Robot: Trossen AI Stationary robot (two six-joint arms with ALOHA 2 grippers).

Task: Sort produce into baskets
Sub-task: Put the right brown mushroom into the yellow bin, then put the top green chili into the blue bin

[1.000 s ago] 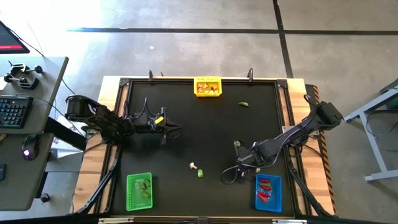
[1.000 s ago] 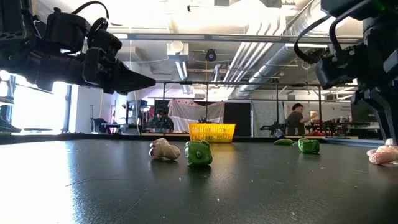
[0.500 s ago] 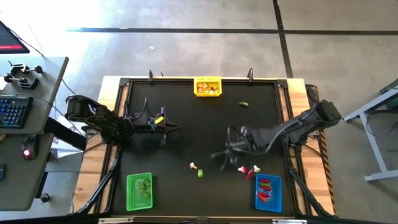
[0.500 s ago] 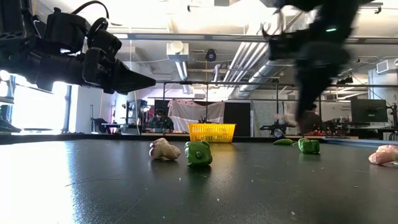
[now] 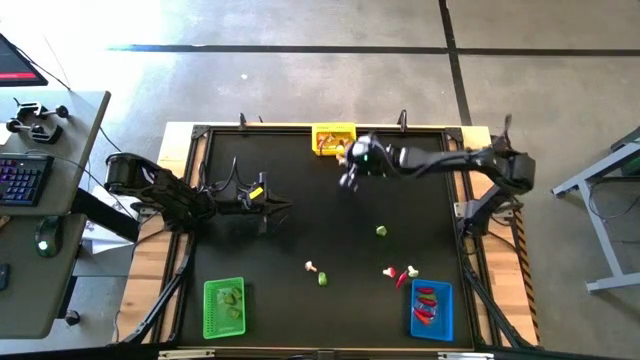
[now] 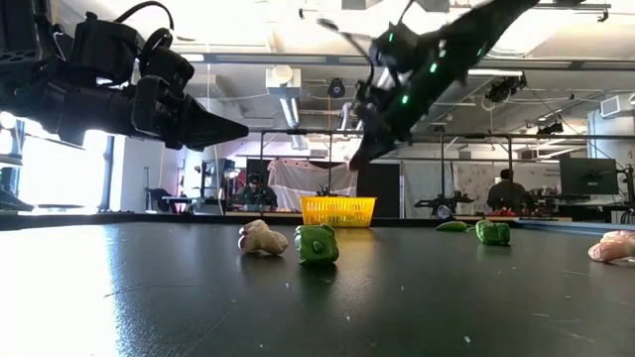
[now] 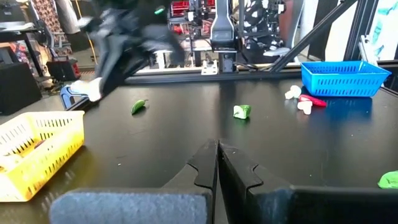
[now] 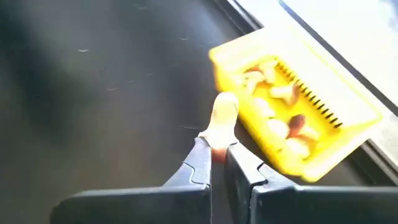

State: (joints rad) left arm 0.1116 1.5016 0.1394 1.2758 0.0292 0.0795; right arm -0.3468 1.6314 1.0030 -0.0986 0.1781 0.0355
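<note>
My right gripper (image 8: 217,151) hangs just short of the yellow basket (image 8: 292,124), shut on a whitish-tan produce piece (image 8: 222,117). In the high view it (image 5: 348,165) is by the yellow basket (image 5: 333,138) at the far edge. My left gripper (image 5: 290,208) waits shut at mid-left, level above the table. On the mat lie loose produce: a green piece (image 5: 381,231), a whitish piece (image 5: 312,266) beside a green one (image 5: 322,279), and red and whitish pieces (image 5: 400,273). The green basket (image 5: 224,307) and the blue basket (image 5: 432,309) stand at the near edge. My right gripper pinches the whitish-tan piece by its lower end (image 8: 217,140) between its two fingertips. The fingers slant down toward the far edge. The piece sticks out past the fingertips, lifted clear of the mat, beside the basket's near wall.
The yellow basket holds several tan and reddish pieces. A green pepper (image 7: 139,106) lies on the mat at the far right, near my right arm. The middle of the mat has loose produce on it. A desk with a keyboard (image 5: 20,180) stands left of the table.
My right gripper has swung from beside the blue basket at the near right up and across to the yellow basket at the far edge, tipping from pointing down to a slant. The red and whitish pieces it stood over now show on the mat.
</note>
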